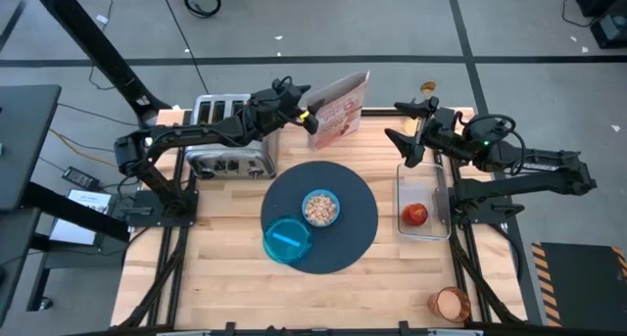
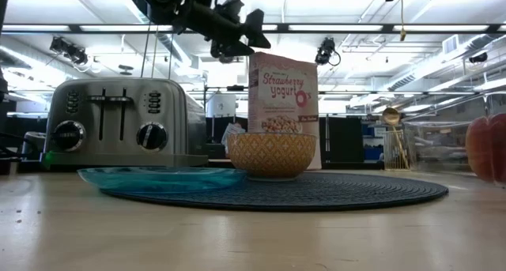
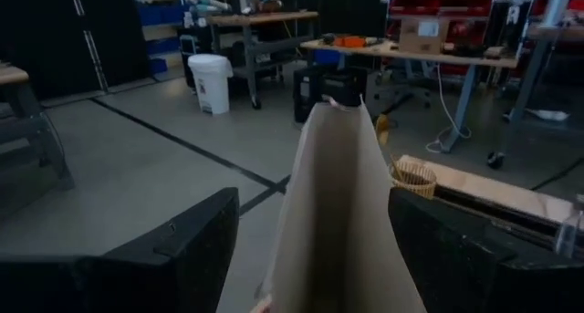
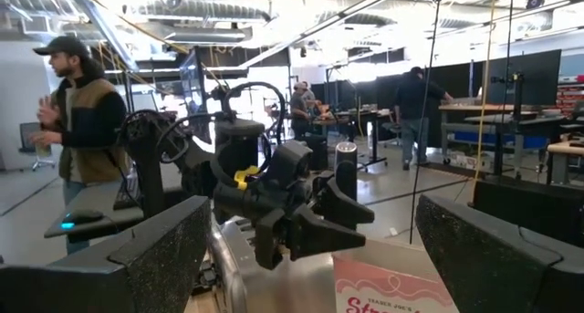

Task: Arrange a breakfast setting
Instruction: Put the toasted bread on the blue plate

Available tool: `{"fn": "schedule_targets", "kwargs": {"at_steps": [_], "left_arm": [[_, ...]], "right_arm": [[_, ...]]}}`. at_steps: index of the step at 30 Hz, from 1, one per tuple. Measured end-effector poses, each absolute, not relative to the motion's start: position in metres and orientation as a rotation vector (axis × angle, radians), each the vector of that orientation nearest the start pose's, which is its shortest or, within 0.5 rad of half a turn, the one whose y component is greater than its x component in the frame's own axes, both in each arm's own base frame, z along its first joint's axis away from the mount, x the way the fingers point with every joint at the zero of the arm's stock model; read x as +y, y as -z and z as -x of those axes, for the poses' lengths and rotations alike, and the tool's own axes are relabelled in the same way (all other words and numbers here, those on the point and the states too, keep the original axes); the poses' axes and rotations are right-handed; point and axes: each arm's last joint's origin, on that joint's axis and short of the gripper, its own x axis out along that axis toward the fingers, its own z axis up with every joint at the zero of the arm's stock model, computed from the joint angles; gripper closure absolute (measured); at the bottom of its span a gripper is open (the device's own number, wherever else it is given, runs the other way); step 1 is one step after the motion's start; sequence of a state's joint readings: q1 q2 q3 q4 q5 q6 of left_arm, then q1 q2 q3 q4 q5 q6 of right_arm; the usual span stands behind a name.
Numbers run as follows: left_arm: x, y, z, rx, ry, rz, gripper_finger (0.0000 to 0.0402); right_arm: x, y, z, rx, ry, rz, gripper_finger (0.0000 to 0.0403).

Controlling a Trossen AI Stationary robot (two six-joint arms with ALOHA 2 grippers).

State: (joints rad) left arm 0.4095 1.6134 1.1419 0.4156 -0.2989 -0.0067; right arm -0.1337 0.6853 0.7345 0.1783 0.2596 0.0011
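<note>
The dark slate-blue mat (image 1: 355, 228) lies at the table's middle. On it stand the small blue-rimmed bowl (image 1: 320, 208), filled with cereal, and the teal plate (image 1: 287, 240), which overlaps the mat's near left edge. The red fruit (image 1: 415, 214) lies in a clear tub (image 1: 423, 179). The amber cup (image 1: 451, 304) stands at the near right corner. The gold spoon (image 2: 391, 117) stands in a holder at the far right. No toast slice shows. My left gripper (image 1: 300, 107) is open and raised, its fingers on either side of a yogurt box's top (image 3: 338, 213) without touching it. My right gripper (image 1: 395, 122) is open and empty, right of the box.
A silver toaster (image 1: 230, 135) stands at the far left, beside the upright yogurt box (image 1: 340, 109). Bare wood shows along the table's near edge (image 1: 216, 297). People stand in the room beyond the table (image 4: 82, 121).
</note>
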Motion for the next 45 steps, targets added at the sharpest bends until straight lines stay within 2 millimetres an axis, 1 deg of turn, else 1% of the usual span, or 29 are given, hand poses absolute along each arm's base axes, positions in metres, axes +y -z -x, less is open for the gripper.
{"fn": "schedule_targets", "kwargs": {"at_steps": [4, 6, 9, 12, 15, 19, 22, 27, 32, 35, 37, 39, 43, 45], "left_arm": [[0.154, -0.312, -0.334, 0.027, -0.709, 0.013, 0.0113], [0.152, -0.321, -0.328, 0.001, -0.714, 0.012, 0.0113], [0.148, -0.34, -0.316, -0.048, -0.727, 0.012, 0.0113], [0.141, -0.36, -0.298, -0.078, -0.76, 0.011, 0.0116], [0.134, -0.375, -0.278, -0.062, -0.822, 0.013, 0.0123], [0.124, -0.386, -0.249, 0.009, -0.926, 0.022, 0.0134], [0.117, -0.391, -0.23, 0.037, -0.992, 0.082, 0.0141], [0.108, -0.386, -0.203, 0.113, -1.111, 0.225, 0.0145], [0.104, -0.365, -0.189, 0.26, -1.231, 0.356, 0.0146], [0.105, -0.353, -0.182, 0.3, -1.327, 0.454, 0.0146], [0.108, -0.346, -0.177, 0.311, -1.393, 0.53, 0.0146], [0.111, -0.345, -0.172, 0.29, -1.438, 0.579, 0.0146], [0.116, -0.344, -0.169, 0.282, -1.447, 0.621, 0.0146], [0.12, -0.342, -0.167, 0.269, -1.46, 0.671, 0.0146]], "right_arm": [[-0.027, -0.365, -0.147, -0.235, 0.391, -0.019, 0.0016], [-0.027, -0.365, -0.145, -0.238, 0.391, -0.019, 0.0016], [-0.027, -0.366, -0.144, -0.245, 0.39, -0.021, 0.0016], [-0.027, -0.367, -0.143, -0.249, 0.392, -0.023, 0.0016], [-0.027, -0.367, -0.143, -0.252, 0.408, -0.025, 0.0016], [-0.028, -0.367, -0.142, -0.257, 0.427, -0.028, 0.0016], [-0.028, -0.367, -0.142, -0.257, 0.438, -0.029, 0.0016], [-0.029, -0.367, -0.142, -0.256, 0.47, -0.032, 0.0016], [-0.029, -0.367, -0.142, -0.256, 0.478, -0.032, 0.0016], [-0.029, -0.367, -0.142, -0.256, 0.481, -0.032, 0.0016], [-0.029, -0.367, -0.142, -0.256, 0.486, -0.034, 0.0016], [-0.029, -0.367, -0.142, -0.257, 0.492, -0.036, 0.0016], [-0.03, -0.367, -0.141, -0.256, 0.504, -0.037, 0.0016], [-0.03, -0.367, -0.142, -0.255, 0.504, -0.037, 0.0016]]}}
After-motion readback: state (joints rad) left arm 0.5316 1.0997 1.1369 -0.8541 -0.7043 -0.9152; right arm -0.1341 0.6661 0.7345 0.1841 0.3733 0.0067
